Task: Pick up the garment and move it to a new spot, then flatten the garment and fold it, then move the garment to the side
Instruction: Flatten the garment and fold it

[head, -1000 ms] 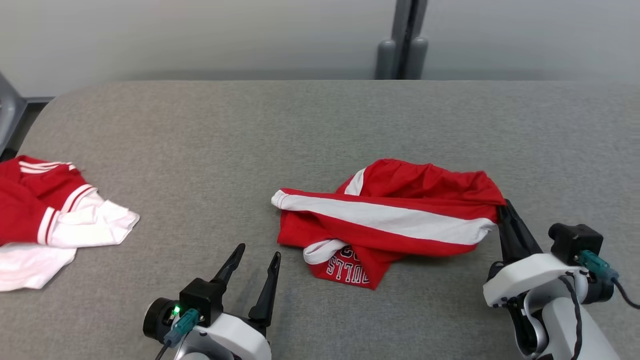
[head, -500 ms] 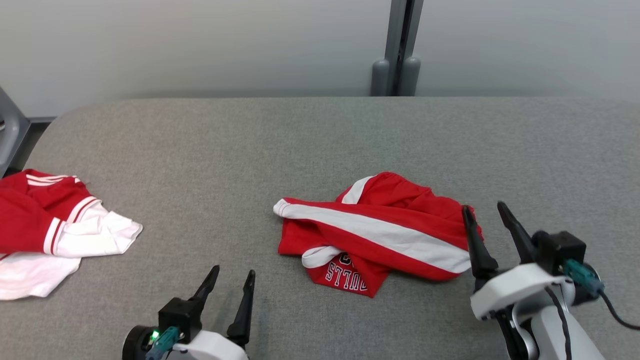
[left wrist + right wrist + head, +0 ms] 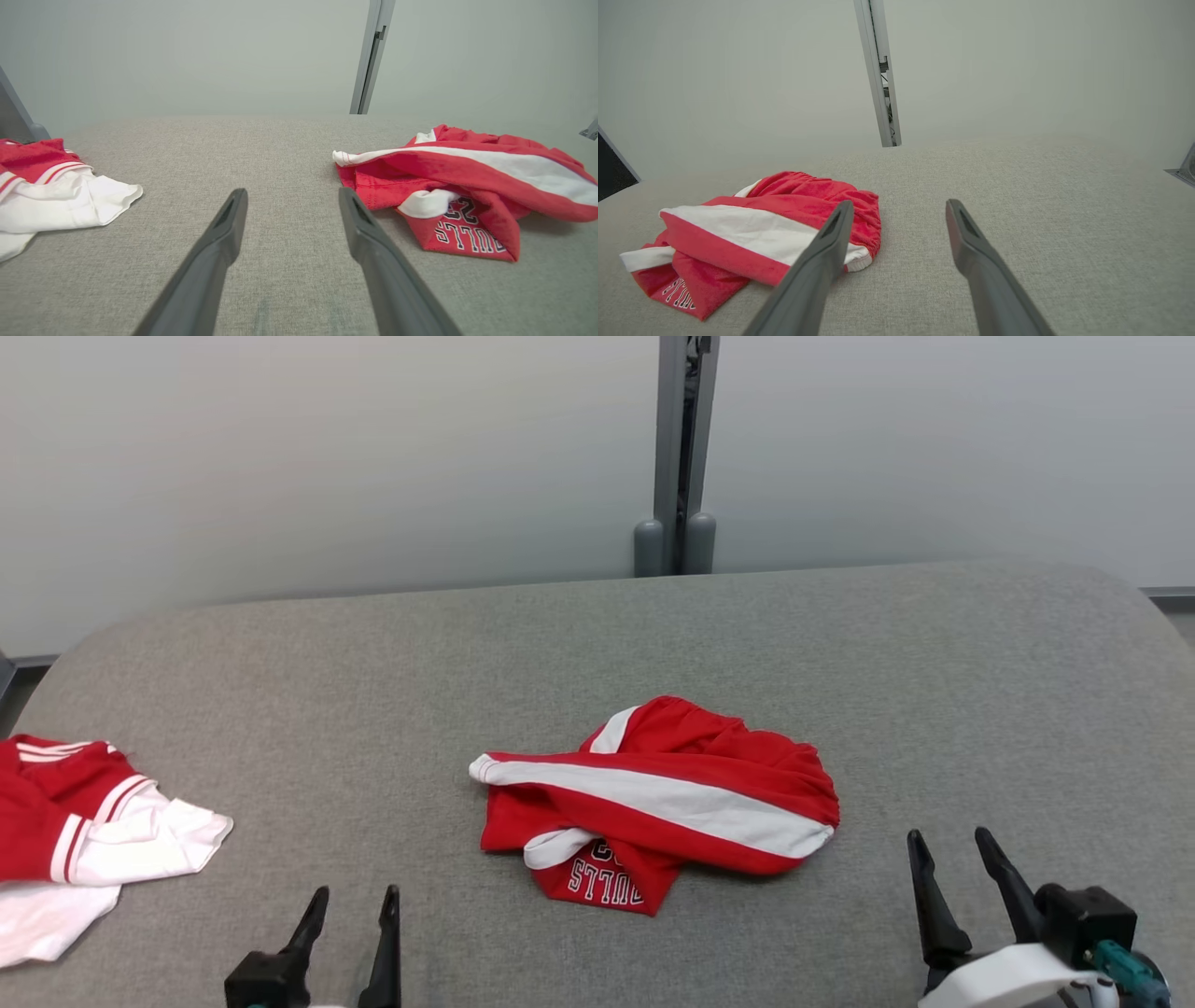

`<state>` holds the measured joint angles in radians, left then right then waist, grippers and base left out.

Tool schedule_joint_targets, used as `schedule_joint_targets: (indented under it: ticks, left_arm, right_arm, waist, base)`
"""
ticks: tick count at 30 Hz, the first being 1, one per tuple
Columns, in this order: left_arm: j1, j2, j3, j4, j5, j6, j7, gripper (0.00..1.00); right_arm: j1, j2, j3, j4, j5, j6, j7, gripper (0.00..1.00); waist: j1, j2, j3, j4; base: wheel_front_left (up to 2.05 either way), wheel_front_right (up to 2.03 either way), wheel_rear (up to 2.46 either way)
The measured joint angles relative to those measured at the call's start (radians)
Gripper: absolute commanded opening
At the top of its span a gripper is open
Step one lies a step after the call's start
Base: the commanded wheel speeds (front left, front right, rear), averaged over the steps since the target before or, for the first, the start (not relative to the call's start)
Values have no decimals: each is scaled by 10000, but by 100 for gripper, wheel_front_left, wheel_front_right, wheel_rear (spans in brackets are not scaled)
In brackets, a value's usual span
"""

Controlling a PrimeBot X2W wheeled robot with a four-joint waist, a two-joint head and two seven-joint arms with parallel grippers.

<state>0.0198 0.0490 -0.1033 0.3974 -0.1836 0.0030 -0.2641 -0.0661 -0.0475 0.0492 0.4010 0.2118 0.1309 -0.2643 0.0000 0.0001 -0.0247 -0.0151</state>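
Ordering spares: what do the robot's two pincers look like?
The left pincer and right pincer each have two long, dark, tapering fingers. The right's base is a white shell carrying a black block with a teal plug.

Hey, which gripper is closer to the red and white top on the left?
Left. The left gripper sits a little right of the top; the right gripper is far across, beyond the shorts.

Grey fabric-covered counter (image 3: 373, 663). A crumpled red-and-white garment (image 3: 653, 803) lies on it ahead of, and between, the left tool (image 3: 357, 893) and the right tool (image 3: 947, 833); a second garment (image 3: 93, 831), red and white, lies well left of the left tool.
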Motion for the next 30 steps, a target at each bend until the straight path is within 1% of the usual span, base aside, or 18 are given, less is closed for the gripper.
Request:
schedule_joint_targets:
  ticks: [2, 6, 17, 22, 26, 27, 28, 30]
  left_arm:
    - [245, -12, 171, -100, 2, 71, 0, 100]
    - [639, -10, 328, -265, 2, 73, 0, 100]
    - [450, -6, 190, -336, 79, 19, 0, 100]
    - [-283, -8, 40, -259, 15, -35, 0, 100]
    - [-1346, -10, -94, 125, -199, -219, 0, 100]
    - [-1643, -6, -117, 247, -297, -326, 0, 100]
    - [-1643, -6, -117, 247, -297, -326, 0, 100]
    - [-2220, -6, -184, 625, -616, -493, -2, 100]
  right_arm:
    - [201, -2, 31, -40, 13, -2, 0, 100]
    - [484, -4, 169, -40, 109, -2, 0, 100]
    - [430, 0, 320, -29, 196, 0, 0, 100]
    - [192, -2, 426, -38, 198, -2, 0, 100]
    - [-149, 0, 583, -138, 198, -2, 0, 100]
    - [-222, 0, 616, -171, 198, -2, 0, 100]
    - [-222, 0, 616, -171, 198, -2, 0, 100]
    - [-347, 0, 679, -198, 198, -2, 0, 100]
  waist:
    - [0, 0, -101, -92]
    - [-1, 0, -219, -220]
    - [0, 0, 124, -89]
    - [-1, 0, 487, -86]
    - [0, 0, 962, -123]
    - [-1, 0, 1087, -141]
    - [-1, 0, 1087, -141]
    - [-1, 0, 1317, -189]
  base:
    - [0, 0, 0]
    - [0, 0, 0]
    - [0, 0, 0]
    - [0, 0, 0]
    - [0, 0, 0]
    - [0, 0, 0]
    - [0, 0, 0]
    - [0, 0, 0]
